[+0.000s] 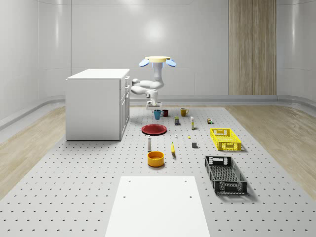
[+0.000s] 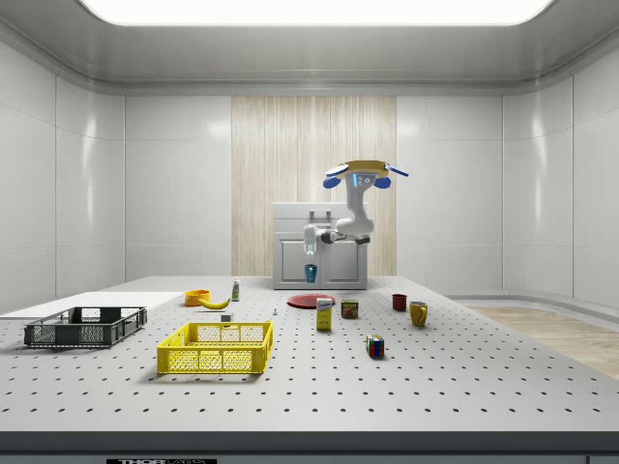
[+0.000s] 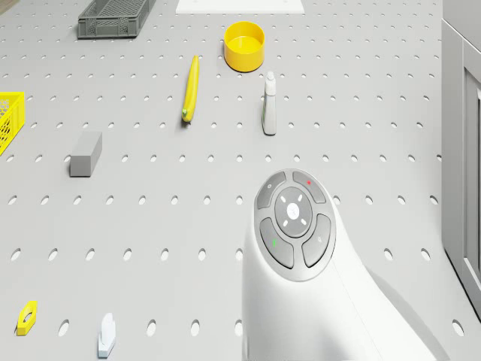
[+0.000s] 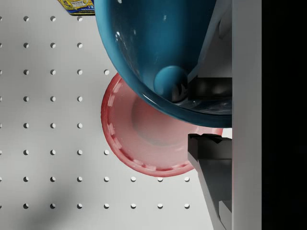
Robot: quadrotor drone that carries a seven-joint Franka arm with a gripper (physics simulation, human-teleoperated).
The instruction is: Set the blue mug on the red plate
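Note:
The blue mug [image 1: 158, 114] hangs in the air under my gripper [image 1: 155, 107], which is shut on its wall. In the side view the blue mug [image 2: 310, 273] is well above the red plate [image 2: 311, 301]. Seen from the wrist, one finger sits inside the blue mug [image 4: 153, 43] and the other outside, with the gripper [image 4: 207, 117] over the edge of the red plate [image 4: 139, 139]. The red plate [image 1: 154, 129] lies flat on the table, nearer the whole-scene camera than the mug. The drone [image 1: 158, 60] hovers above, beside the white cabinet.
A white cabinet [image 1: 98, 103] stands at the whole-scene view's left. A dark red mug [image 1: 165, 112], a yellow mug [image 1: 184, 112] and a can [image 1: 177, 120] sit near the plate. Closer lie a bottle [image 1: 149, 143], banana [image 1: 173, 148], yellow bowl [image 1: 155, 158], yellow crate [image 1: 225, 138] and black crate [image 1: 225, 174].

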